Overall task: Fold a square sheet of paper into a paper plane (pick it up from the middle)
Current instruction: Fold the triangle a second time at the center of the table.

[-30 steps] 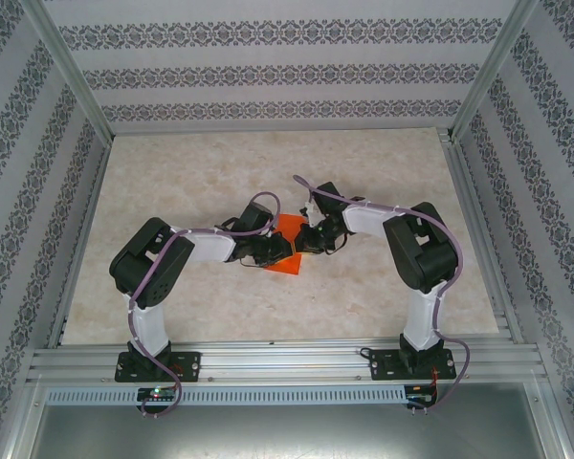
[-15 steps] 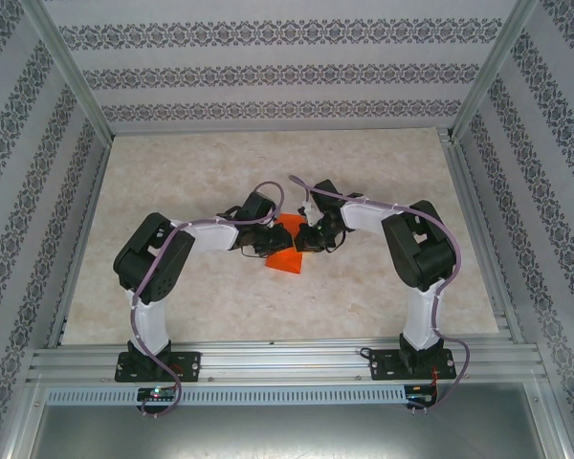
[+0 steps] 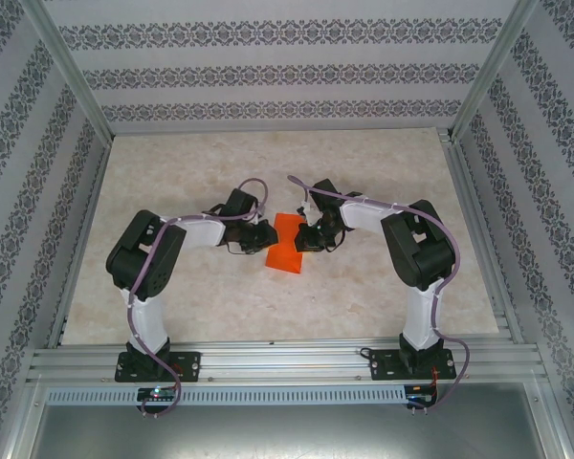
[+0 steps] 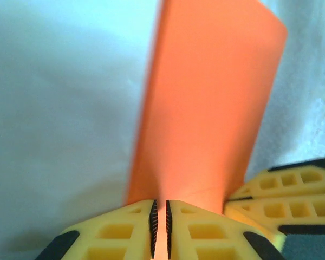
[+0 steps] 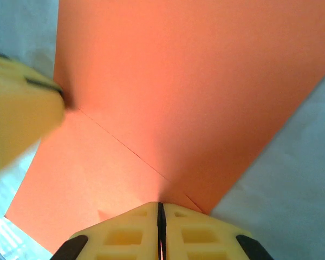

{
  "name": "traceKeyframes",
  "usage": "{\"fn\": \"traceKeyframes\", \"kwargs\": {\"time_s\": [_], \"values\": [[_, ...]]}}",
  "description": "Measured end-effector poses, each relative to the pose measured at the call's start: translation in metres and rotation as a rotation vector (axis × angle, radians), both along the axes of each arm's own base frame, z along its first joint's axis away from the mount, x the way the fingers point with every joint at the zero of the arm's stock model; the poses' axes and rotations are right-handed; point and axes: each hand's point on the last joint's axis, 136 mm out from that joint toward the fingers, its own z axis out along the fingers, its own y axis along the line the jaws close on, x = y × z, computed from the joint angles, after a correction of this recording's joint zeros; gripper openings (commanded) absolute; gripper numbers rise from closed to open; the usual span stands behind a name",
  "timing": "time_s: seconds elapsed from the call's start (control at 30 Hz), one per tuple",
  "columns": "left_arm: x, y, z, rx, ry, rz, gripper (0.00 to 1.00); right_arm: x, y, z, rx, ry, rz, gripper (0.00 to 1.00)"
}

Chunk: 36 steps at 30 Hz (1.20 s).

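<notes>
Top external | arms elbowed inward | left gripper (image 4: pixel 160 210) sliding over, right gripper (image 5: pixel 160 211) pressing on square sheet of paper (image 3: pixel 285 251)

From above, the square sheet of paper (image 3: pixel 288 245) is partly covered. Its 9 o'clock side lies under the left gripper (image 3: pixel 263 241) and its 2 o'clock corner under the right gripper (image 3: pixel 309 238), whose fingertips are too small to make out. In the left wrist view the sheet runs off at 12 o'clock. In the right wrist view a blurred yellow shape (image 5: pixel 16 108) at 9 o'clock, probably a left finger, is cut by the edge.
</notes>
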Motion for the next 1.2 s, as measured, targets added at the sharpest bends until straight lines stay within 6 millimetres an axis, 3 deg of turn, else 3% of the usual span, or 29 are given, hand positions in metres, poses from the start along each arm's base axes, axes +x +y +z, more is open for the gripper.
{"fn": "traceKeyframes", "kwargs": {"time_s": [0.13,0.2,0.33,0.43,0.63,0.8,1.0,1.2], "values": [[0.014,0.034,0.003,0.040,-0.006,0.073,0.16,0.000,0.000,0.000,-0.001,-0.001,0.000,0.10],[0.017,0.039,0.012,0.032,-0.020,0.086,0.13,0.000,0.000,0.000,-0.001,-0.001,0.000,0.10],[0.016,0.019,0.036,-0.034,-0.066,0.051,0.05,0.000,0.000,0.000,-0.001,0.000,0.000,0.10],[0.008,-0.006,0.043,-0.079,-0.081,0.000,0.00,0.000,0.001,0.001,-0.006,-0.003,0.002,0.09],[-0.013,-0.036,0.024,-0.102,-0.022,-0.072,0.00,0.000,0.001,0.001,-0.005,-0.002,0.003,0.09],[-0.018,-0.034,0.001,-0.072,0.030,-0.068,0.00,0.000,0.002,0.002,-0.001,0.000,0.004,0.09],[-0.018,-0.033,0.000,-0.061,0.027,-0.062,0.00,-0.001,0.002,0.006,0.004,0.002,0.001,0.10],[-0.018,-0.032,-0.002,-0.060,0.024,-0.061,0.00,-0.007,0.010,0.045,0.069,-0.046,-0.021,0.11]]}}
